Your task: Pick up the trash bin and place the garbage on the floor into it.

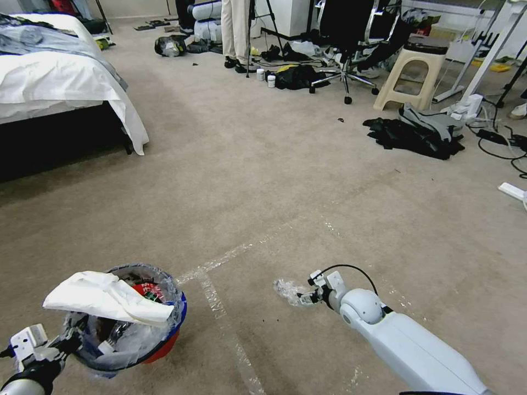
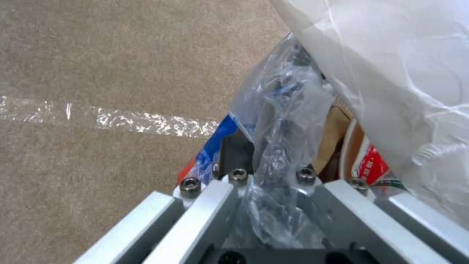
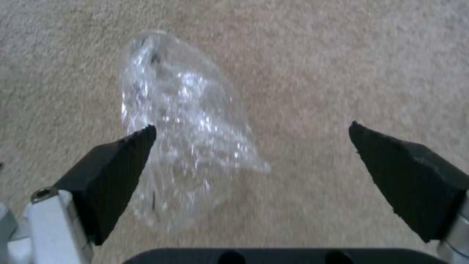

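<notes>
Beige carpeted floor [image 1: 263,181] crossed by tape. At left, the left gripper [image 1: 66,343] pinches the rim of the trash bin [image 1: 164,340], which looks lifted. At right, the right gripper [image 3: 251,157], spread wide, hovers off-centre over clear wrap [image 3: 181,128]; closing could miss.

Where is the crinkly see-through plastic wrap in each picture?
Head view: the clear wrap lies on the carpet, low centre, at the right gripper.
Left wrist view: not there.
Right wrist view: it lies between the open black fingers, nearer one.
Shared landmark: the right gripper.
</notes>
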Robot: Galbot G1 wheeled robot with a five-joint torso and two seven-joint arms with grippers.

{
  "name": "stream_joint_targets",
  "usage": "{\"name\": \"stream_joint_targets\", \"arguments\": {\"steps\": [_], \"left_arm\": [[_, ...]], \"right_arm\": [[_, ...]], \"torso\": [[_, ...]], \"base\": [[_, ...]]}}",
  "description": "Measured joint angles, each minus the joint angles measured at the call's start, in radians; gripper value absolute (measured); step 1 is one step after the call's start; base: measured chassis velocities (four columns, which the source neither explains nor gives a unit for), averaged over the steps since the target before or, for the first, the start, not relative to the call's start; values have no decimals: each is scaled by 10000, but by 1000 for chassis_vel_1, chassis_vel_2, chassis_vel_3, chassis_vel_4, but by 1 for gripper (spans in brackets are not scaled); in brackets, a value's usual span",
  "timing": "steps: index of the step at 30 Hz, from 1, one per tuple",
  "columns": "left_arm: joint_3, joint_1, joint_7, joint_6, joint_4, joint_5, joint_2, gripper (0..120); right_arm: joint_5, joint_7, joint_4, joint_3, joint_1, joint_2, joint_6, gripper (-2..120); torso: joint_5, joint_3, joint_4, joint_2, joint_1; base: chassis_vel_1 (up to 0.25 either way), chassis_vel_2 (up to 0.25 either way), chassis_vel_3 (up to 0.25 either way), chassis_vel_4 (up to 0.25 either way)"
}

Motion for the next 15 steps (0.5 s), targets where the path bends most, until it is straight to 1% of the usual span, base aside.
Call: {"name": "stream_joint_targets", "arguments": {"steps": [4, 6, 12, 14, 15], "left_arm": [[0, -13, 1, -25, 16, 2, -14, 1], [17, -58, 1, -27, 33, 9, -16, 1], [24, -80, 0, -28, 60, 19, -16, 1], [23, -103, -2, -28, 109, 23, -11, 1], [23, -103, -2, -28, 109, 23, -11, 1]], "right_arm": [[-110, -154, -381, -172, 202, 174, 276, 100], [-204, -249, -833, -402, 415, 438, 562, 99], [-241, -323, -1204, -601, 592, 671, 756, 99], [-271, -378, -1556, -816, 786, 968, 965, 94], [-271, -378, -1556, -816, 786, 968, 965, 94]], "torso": [[1, 0, 0, 0, 1], [0, 0, 0, 1, 1], [0, 0, 0, 0, 1], [0, 0, 1, 0, 1], [0, 0, 1, 0, 1]], "base": [[0, 0, 0, 0], [0, 0, 0, 0], [0, 0, 0, 0], [0, 0, 0, 0], [0, 0, 0, 0]]}}
